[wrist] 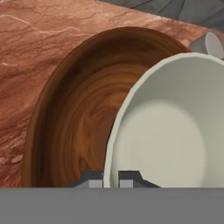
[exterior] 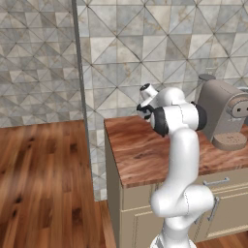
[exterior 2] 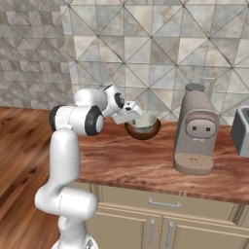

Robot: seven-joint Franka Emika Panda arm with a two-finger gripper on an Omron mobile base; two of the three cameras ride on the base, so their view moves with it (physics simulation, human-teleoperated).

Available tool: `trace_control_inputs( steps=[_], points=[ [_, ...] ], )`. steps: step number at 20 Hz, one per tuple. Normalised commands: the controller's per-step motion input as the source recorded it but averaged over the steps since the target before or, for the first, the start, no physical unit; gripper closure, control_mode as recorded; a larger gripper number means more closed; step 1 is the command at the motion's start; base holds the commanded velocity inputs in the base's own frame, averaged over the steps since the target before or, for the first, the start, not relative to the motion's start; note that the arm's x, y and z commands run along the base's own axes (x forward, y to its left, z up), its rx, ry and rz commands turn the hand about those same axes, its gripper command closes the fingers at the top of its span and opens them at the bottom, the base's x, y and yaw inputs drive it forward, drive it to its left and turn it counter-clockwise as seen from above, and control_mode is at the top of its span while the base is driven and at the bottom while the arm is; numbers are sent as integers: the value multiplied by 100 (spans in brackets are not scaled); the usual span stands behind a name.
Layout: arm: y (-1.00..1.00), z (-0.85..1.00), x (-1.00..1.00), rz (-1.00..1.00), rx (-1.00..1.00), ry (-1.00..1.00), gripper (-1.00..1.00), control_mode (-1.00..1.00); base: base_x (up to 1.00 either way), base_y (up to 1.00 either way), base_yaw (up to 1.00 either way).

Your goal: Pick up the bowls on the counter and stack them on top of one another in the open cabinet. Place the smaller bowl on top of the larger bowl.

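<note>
The dark reddish-brown larger bowl [exterior 2: 146,132] rests on the wood-grain counter [exterior 2: 146,165] near the tiled wall. Inside it the pale smaller bowl [exterior 2: 145,122] leans toward one side. In the hand view the brown bowl [wrist: 74,118] spreads wide, with the pale bowl [wrist: 170,127] lying in its right half. My gripper [wrist: 110,178] is shut on the pale bowl's near rim, one fingertip [wrist: 90,180] outside and one inside. From the right base view my gripper [exterior 2: 135,115] reaches the bowls from the left. The open cabinet is out of view.
A tall grey-brown coffee machine [exterior 2: 196,131] stands on the counter right of the bowls, and a toaster [exterior 2: 241,131] sits at the far right edge. The counter's left end [exterior: 112,145] drops to the wooden floor [exterior: 43,184]. Drawers with metal handles [exterior 2: 164,204] run below.
</note>
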Motion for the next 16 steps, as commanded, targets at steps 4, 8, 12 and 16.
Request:
trace_control_inputs(
  steps=[4, 8, 12, 16],
  points=[
    [0, -8, 4, -1, 0, 1, 100, -100, 0, 0, 0],
    [-1, -6, 3, -1, 0, 1, 100, -100, 0, 0, 0],
    [-1, -5, 2, -1, 0, 1, 100, -100, 0, 0, 0],
    [0, -6, 0, 0, 0, 0, 100, -100, 0, 0, 0]
  ],
)
